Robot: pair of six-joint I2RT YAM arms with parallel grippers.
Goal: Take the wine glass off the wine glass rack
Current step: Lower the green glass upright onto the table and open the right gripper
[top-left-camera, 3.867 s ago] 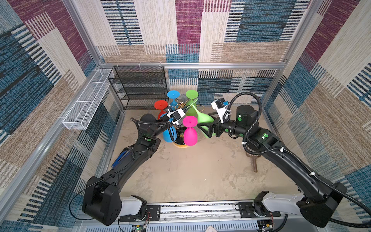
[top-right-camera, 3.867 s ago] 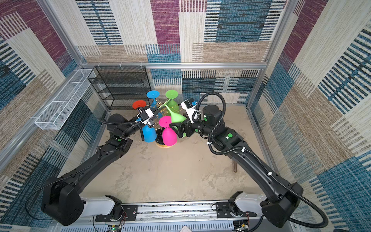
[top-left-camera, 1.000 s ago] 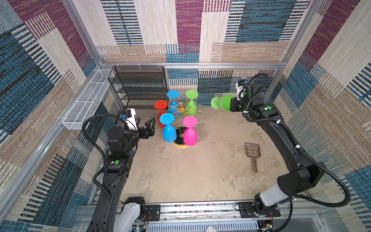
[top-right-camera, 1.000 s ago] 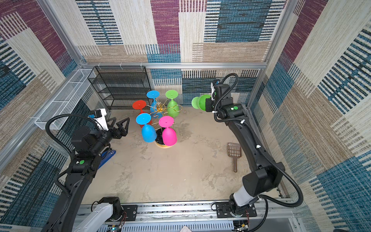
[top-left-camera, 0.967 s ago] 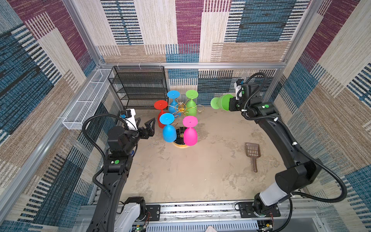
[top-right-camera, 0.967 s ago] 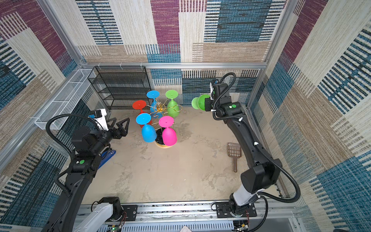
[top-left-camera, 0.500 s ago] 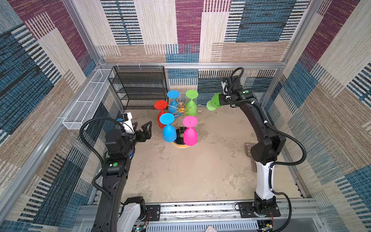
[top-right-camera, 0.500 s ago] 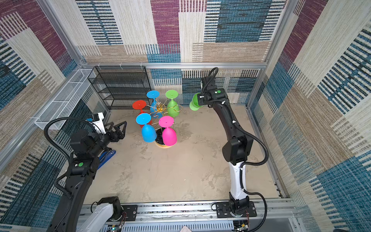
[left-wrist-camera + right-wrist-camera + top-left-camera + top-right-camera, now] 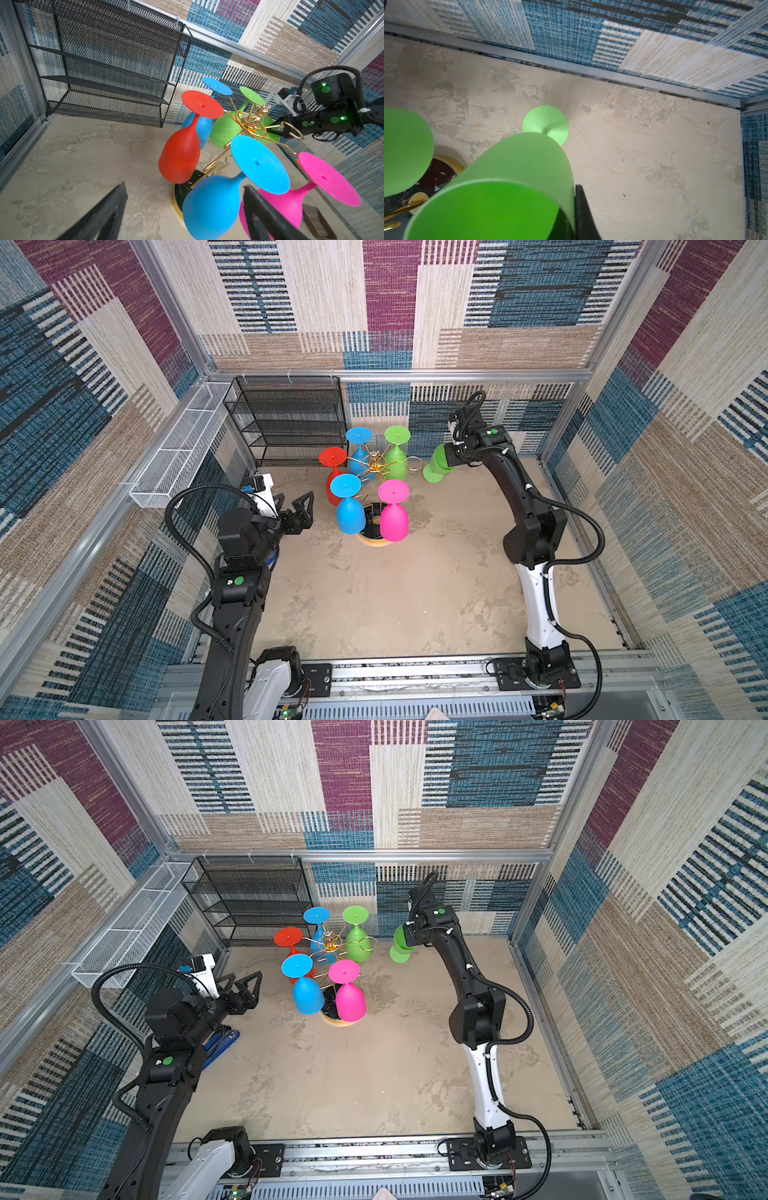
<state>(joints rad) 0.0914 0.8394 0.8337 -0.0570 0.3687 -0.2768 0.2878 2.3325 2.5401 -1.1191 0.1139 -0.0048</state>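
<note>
The gold wire wine glass rack (image 9: 374,462) (image 9: 330,942) (image 9: 252,118) stands on its round black base (image 9: 371,536) at the back centre. Red, blue, green and pink glasses hang from it upside down. A green wine glass (image 9: 437,464) (image 9: 400,949) (image 9: 517,166) is off the rack, just to its right, foot pointing down at the floor. My right gripper (image 9: 451,454) (image 9: 410,936) (image 9: 572,199) is shut on its rim, one finger inside the bowl and one outside. My left gripper (image 9: 293,499) (image 9: 243,979) (image 9: 185,187) stands open and holds nothing, left of the rack.
A black mesh shelf unit (image 9: 291,418) stands against the back wall beside the rack. A long white mesh basket (image 9: 178,448) hangs on the left wall. A blue object (image 9: 222,1042) lies by the left arm. A brown scoop (image 9: 318,223) lies on the floor beyond the rack.
The right arm took the green glass from the left gripper, folded upright and turned the glass foot-down. The left arm drew well back from the rack, its gripper now open.
</note>
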